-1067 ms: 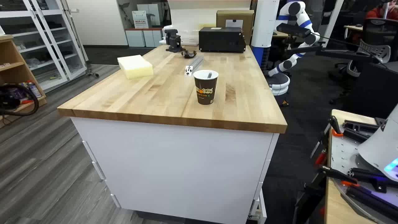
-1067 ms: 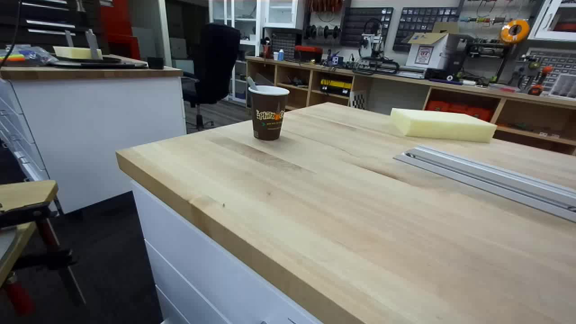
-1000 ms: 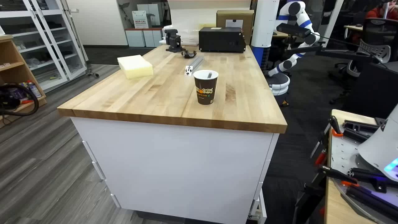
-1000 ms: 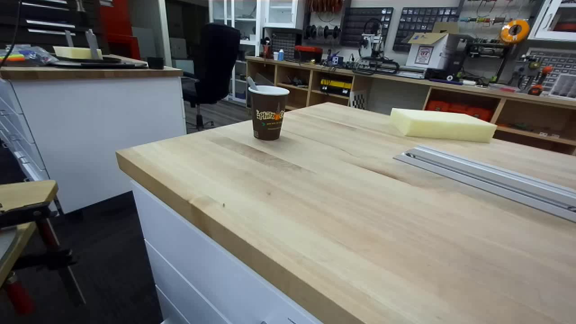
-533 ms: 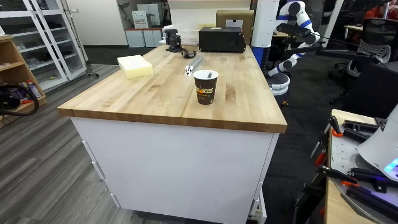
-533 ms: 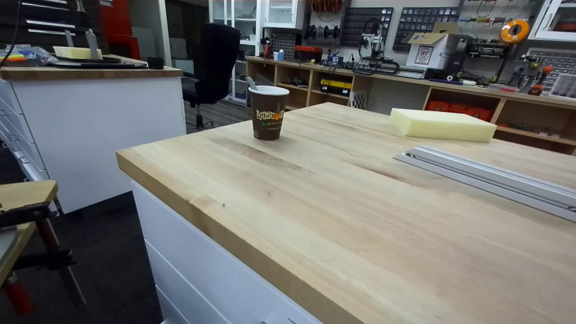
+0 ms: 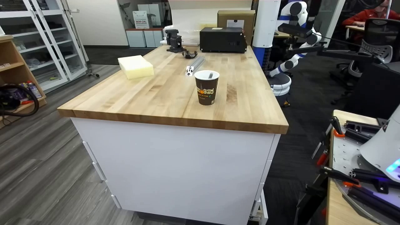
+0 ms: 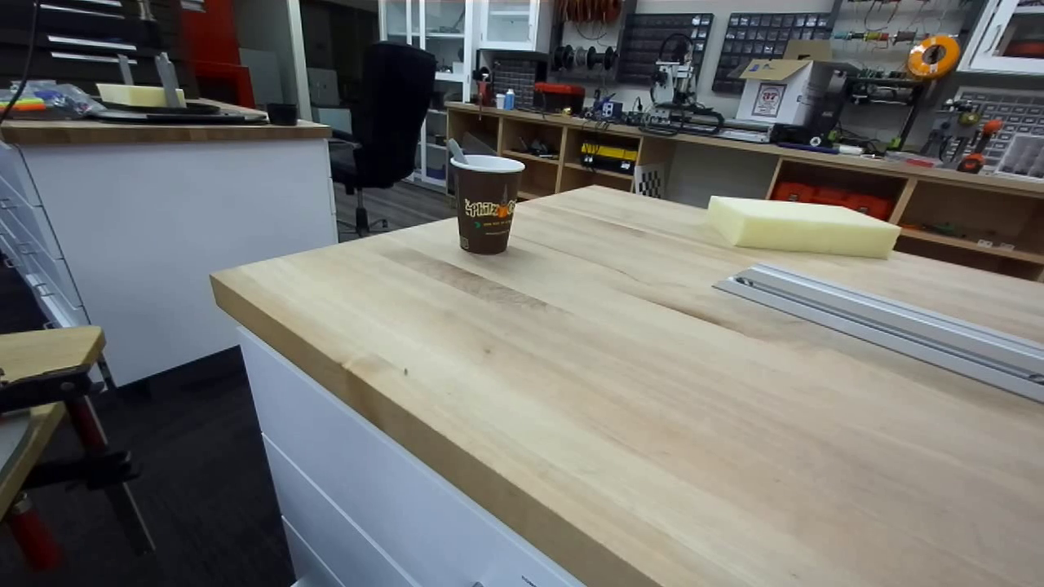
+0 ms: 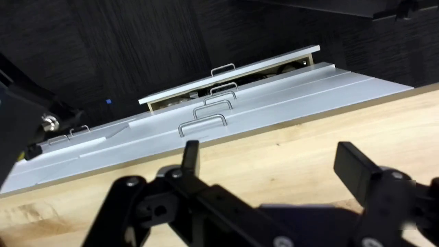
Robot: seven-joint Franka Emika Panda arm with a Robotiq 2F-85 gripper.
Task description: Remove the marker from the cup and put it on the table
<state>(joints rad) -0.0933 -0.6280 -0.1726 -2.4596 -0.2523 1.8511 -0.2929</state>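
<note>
The dark brown cup (image 7: 207,93) stands upright on the wooden table (image 7: 150,103), and it also shows in an exterior view (image 8: 486,214). The marker (image 7: 211,75) leans inside the cup. Its greyish upper end sticks out over the rim in an exterior view (image 8: 457,152), and its lower part is hidden by the cup wall. My gripper (image 9: 269,152) is wide open with nothing between its fingers, above the table near its drawer side. The gripper shows at the top of one exterior view and is out of the other. Cup and marker are out of the wrist view.
A pale yellow block (image 7: 136,67) and an aluminium profile (image 8: 881,322) lie on the table. A black box (image 7: 222,40) and a dark clamp-like device (image 7: 175,40) stand at its far end. An open drawer (image 9: 229,75) juts from the cabinet.
A person in red in the background has come further into view. The cup, marker and other things on the table have not moved.
</note>
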